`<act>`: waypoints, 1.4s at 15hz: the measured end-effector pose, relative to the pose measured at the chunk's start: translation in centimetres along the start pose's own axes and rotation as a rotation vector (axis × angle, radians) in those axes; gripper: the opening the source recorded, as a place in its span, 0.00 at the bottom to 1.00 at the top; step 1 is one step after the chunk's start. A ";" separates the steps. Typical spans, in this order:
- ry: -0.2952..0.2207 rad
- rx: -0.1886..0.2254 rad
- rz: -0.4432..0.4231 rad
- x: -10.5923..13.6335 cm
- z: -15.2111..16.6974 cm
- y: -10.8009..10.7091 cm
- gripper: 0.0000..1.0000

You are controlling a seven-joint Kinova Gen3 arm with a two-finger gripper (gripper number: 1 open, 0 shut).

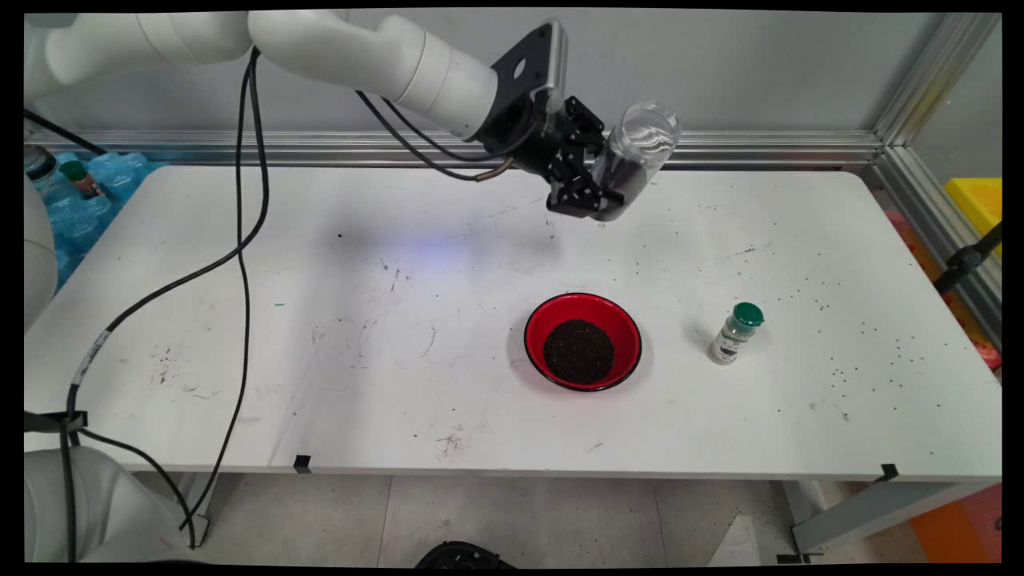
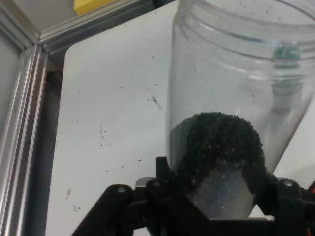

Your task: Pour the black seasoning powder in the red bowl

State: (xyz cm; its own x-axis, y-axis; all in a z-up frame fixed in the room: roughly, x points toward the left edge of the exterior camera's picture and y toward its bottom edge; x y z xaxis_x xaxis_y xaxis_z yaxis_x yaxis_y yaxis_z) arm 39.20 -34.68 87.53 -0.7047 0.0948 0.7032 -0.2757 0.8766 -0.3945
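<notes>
now the gripper point(image 1: 596, 188) is up in the air above the far side of the table point(image 1: 320, 320), and its two fingers are closed around the lower part of a clear plastic jar point(image 1: 636, 152). the jar has no lid and it is tilted, with the open mouth pointing up and to the right, toward the wall. in the hand view the jar point(image 2: 236, 98) fills much of the right half of the picture, and a heap of dark grains point(image 2: 219, 147) sits in its bottom part, just above the fingers point(image 2: 165, 177). the upper part of the jar is see-through and has only a few grains on the wall.

on the table, nearer to the camera and well apart from the gripper, stands a red bowl point(image 1: 582, 340) with a pile of the same dark grains point(image 1: 578, 350) in the middle. to the right of the bowl stands a small spice bottle point(image 1: 736, 332) with a green cap, a bit tilted. small dark specks lie scattered over the right part of the table.
</notes>
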 end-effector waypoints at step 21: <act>-0.101 -0.021 0.513 -1.9 2.0 4.5 0.00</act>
State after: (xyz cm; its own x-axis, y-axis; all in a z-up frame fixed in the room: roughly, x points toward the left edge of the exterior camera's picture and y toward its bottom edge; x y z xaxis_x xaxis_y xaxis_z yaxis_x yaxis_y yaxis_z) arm 38.00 -31.80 83.23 -0.8052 0.4699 0.3618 0.1344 0.7387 -0.6605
